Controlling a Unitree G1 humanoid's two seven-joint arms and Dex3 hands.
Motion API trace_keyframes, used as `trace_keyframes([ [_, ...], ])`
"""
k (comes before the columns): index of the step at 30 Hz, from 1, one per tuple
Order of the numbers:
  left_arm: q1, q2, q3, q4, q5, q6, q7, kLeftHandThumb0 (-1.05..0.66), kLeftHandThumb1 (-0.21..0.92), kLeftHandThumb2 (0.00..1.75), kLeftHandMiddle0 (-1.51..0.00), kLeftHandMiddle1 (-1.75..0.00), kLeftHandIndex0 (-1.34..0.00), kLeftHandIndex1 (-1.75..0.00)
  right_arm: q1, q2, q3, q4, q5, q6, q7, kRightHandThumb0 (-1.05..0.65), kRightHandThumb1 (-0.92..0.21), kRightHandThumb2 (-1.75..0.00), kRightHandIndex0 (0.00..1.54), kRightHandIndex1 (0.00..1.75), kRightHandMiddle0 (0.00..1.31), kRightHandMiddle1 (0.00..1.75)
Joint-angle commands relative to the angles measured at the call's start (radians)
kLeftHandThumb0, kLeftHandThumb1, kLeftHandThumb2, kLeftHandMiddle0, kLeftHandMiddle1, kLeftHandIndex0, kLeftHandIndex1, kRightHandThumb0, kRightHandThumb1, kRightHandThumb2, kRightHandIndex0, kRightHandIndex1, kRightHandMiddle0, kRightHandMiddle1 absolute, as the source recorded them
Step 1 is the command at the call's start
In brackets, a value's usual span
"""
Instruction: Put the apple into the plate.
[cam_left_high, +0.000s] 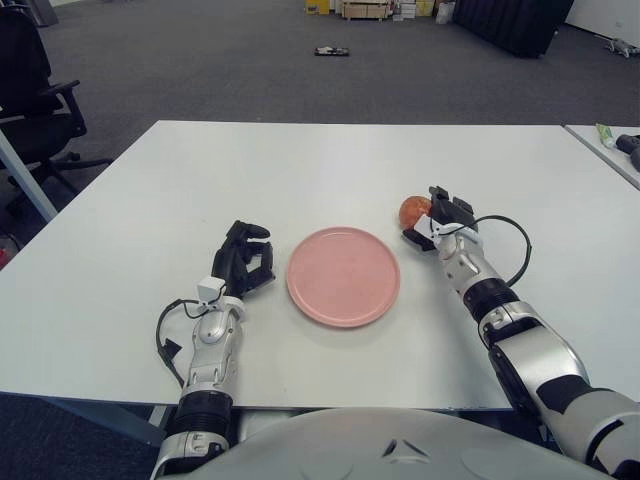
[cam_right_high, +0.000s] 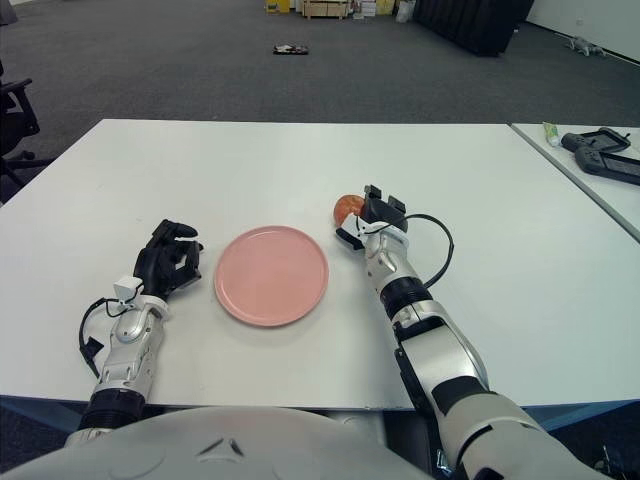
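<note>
My right hand is open beside the apple (cam_left_high: 412, 210), right of the plate (cam_left_high: 344, 276); left hand (cam_left_high: 243, 262) is sitting curled, empty.
</note>
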Motion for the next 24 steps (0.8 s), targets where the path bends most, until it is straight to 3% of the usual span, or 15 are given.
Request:
trace_keyframes([
  [1, 0.029, -0.001, -0.003, 0.037, 0.011, 0.037, 0.012, -0.42, 0.51, 1.08, -0.82, -1.75, -0.46, -1.75, -0.032, -0.002, 0.027, 0.06, -0.005, -0.024, 0.006, -0.51, -0.59, -0.98, 0.0, 0.3, 0.0, 0.45],
  [24, 0.024, -0.011, 0.004, 0.049, -0.002, 0.03, 0.012, -0.42, 0.52, 1.07, -0.81, -1.75, -0.45, -1.75, -0.183, -0.049, 0.16, 0.212, -0.077, -0.112, -0.038, -0.49, -0.58, -0.99, 0.0, 0.37, 0.0, 0.44],
])
